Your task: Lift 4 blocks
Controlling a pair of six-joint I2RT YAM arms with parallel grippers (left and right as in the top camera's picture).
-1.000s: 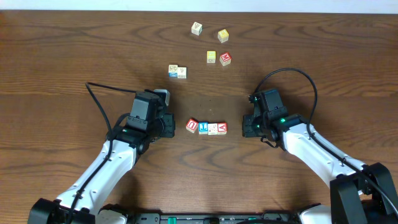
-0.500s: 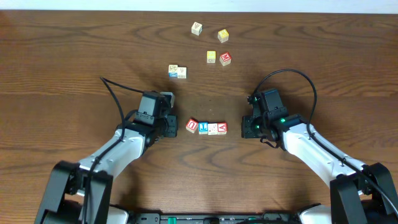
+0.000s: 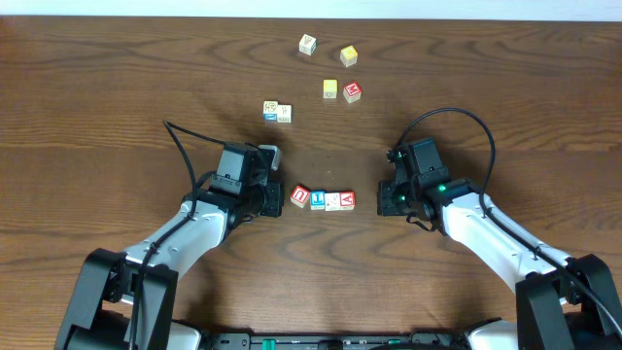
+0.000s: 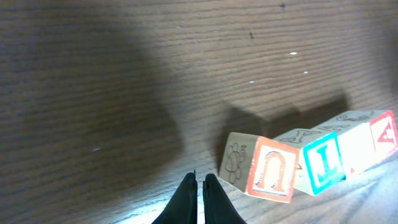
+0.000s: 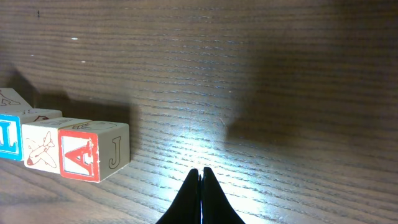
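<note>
Wooden table (image 3: 117, 78), and four blocks in a tight row at centre: red U block (image 3: 300, 196), blue block (image 3: 318, 199), white block (image 3: 333, 200), red A block (image 3: 347, 199), all sitting flat on the wood. Left gripper (image 3: 278, 200) sits low just beside the U end, fingers pinched together on nothing. Right gripper (image 3: 385, 200) faces the A end, a little farther off, also closed and empty. Nothing's off the table yet, so the whole lift is left. Looks like a squeeze from both ends, each closed tip still short of its end face.
</note>
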